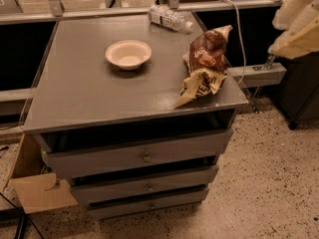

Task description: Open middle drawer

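Observation:
The grey cabinet (99,93) has three stacked drawer fronts. The middle drawer (114,187) is the mid-sized grey front with a small round metal knob (149,187); it sits between the wide top front (99,159) and the narrow bottom front (169,201). All three fronts step back from top to bottom. My gripper (298,24) is a cream-coloured shape at the top right edge of the camera view, high above the floor, to the right of the cabinet and far from the knob.
On the cabinet top are a white bowl (128,54), a snack bag (205,63) at the right edge and a plastic bottle (169,18) lying at the back. A cardboard box (35,188) stands at the cabinet's left. A dark cabinet (299,93) stands at right on the speckled floor.

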Action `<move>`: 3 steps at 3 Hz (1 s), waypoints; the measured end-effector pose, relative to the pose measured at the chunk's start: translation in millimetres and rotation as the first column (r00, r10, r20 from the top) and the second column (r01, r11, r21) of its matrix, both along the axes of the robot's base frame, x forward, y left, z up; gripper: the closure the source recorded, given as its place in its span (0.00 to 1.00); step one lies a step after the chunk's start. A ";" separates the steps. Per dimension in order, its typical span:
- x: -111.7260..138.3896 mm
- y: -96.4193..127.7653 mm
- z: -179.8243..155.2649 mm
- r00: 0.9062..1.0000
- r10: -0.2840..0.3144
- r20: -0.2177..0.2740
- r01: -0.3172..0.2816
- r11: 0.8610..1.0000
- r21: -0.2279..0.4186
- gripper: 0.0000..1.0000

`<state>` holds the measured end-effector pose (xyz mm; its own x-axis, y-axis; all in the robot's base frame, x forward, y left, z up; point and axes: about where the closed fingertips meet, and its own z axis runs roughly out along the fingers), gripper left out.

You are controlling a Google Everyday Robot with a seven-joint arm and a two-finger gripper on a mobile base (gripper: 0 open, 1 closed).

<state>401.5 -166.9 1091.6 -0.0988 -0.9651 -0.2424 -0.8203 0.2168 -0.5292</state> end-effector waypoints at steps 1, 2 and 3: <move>0.0 0.0 0.0 1.000 0.000 0.000 0.000 1.000 0.000 0.75; 0.0 0.0 0.0 1.000 0.000 0.000 0.000 1.000 0.000 0.92; 0.0 0.0 0.0 1.000 0.000 0.000 0.000 1.000 0.000 0.79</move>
<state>401.5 -166.9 1091.6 -0.0988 -0.9651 -0.2424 -0.8203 0.2168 -0.5292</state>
